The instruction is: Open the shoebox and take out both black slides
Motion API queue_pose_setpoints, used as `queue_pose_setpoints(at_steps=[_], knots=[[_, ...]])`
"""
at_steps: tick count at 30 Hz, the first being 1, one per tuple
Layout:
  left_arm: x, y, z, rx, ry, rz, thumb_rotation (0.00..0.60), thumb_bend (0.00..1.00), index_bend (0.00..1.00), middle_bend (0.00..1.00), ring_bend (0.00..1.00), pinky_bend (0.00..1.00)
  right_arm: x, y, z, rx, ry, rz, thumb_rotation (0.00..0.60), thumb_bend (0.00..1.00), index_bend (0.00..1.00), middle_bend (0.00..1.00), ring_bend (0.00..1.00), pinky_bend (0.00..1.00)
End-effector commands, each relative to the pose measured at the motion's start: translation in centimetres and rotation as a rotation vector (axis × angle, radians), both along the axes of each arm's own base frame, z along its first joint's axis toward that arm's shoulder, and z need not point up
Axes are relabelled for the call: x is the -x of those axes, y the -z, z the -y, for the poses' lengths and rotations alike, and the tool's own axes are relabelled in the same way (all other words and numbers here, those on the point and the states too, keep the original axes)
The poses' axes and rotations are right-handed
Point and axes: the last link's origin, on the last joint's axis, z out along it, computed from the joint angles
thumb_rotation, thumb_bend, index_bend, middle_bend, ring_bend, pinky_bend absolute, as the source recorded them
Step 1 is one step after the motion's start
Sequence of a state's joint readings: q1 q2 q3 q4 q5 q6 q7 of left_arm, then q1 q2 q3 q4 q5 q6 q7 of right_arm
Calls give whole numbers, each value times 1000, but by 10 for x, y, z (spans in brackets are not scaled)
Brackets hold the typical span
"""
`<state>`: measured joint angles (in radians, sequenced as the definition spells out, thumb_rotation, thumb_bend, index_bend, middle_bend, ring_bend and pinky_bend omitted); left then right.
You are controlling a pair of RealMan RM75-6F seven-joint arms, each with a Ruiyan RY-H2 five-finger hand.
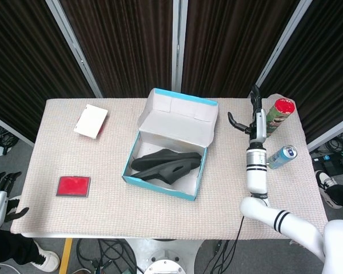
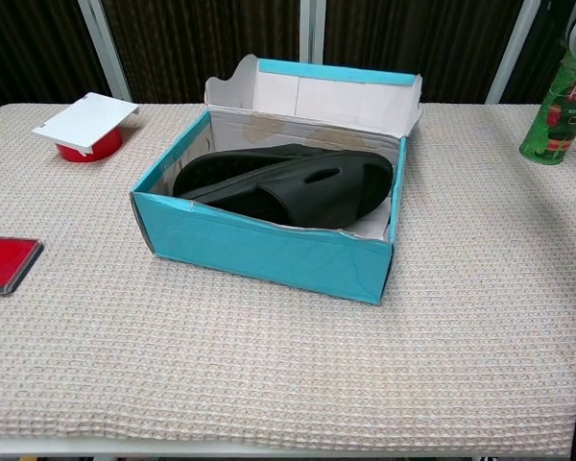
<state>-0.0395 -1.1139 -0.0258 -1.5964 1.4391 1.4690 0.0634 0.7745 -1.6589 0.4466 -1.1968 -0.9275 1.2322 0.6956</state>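
Note:
The teal shoebox (image 1: 160, 185) (image 2: 269, 245) stands open at the table's middle, its lid (image 1: 177, 117) (image 2: 312, 96) flipped back and leaning upright behind it. Inside lie the black slides (image 1: 166, 164) (image 2: 288, 182), overlapping one another. My right hand (image 1: 254, 121) is raised to the right of the lid, apart from the box, with its fingers spread and holding nothing. My left hand (image 1: 1, 195) hangs off the table's near left corner, fingers apart and empty. The chest view shows neither hand clearly.
A white card on a red bowl (image 1: 91, 121) (image 2: 86, 120) sits at the far left. A flat red case (image 1: 73, 186) (image 2: 5, 262) lies near left. A green can (image 1: 274, 117) (image 2: 555, 106) and a blue can (image 1: 282, 155) stand right of my right hand.

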Motion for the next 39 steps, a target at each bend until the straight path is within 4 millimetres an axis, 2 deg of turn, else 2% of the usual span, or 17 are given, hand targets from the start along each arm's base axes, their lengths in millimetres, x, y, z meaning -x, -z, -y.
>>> queue_pose_setpoints(at_steps=[1,6,9,14,20,26,32,39], knots=[[0,0,0,0,1,1,600,63,149,173,91,141,3,-5,-30,27,-213,-407,600,167,0,12,0,0],[-3,2,0,5,7,7,600,62,149,173,91,141,-9,6,-61,-129,-422,-647,600,136,25,128,0,0],[-2,2,3,7,3,12,600,62,150,173,91,141,-19,16,-75,-186,-540,-761,600,120,127,193,0,0],[1,2,6,6,-15,20,600,63,150,173,91,141,-37,35,-85,-212,-677,-963,600,102,283,341,7,0],[6,5,9,13,-26,32,600,62,150,173,91,142,-50,63,-87,-212,-698,-1165,600,69,331,311,5,0],[11,7,8,20,-37,40,600,62,149,173,91,142,-54,82,-91,-220,-660,-1258,600,51,331,291,0,0],[15,8,7,22,-38,49,600,62,150,174,91,142,-54,90,-90,-202,-624,-1313,600,50,324,275,0,0],[17,9,6,24,-40,54,600,63,150,173,91,142,-56,96,-88,-220,-601,-1302,600,50,304,267,0,0]])
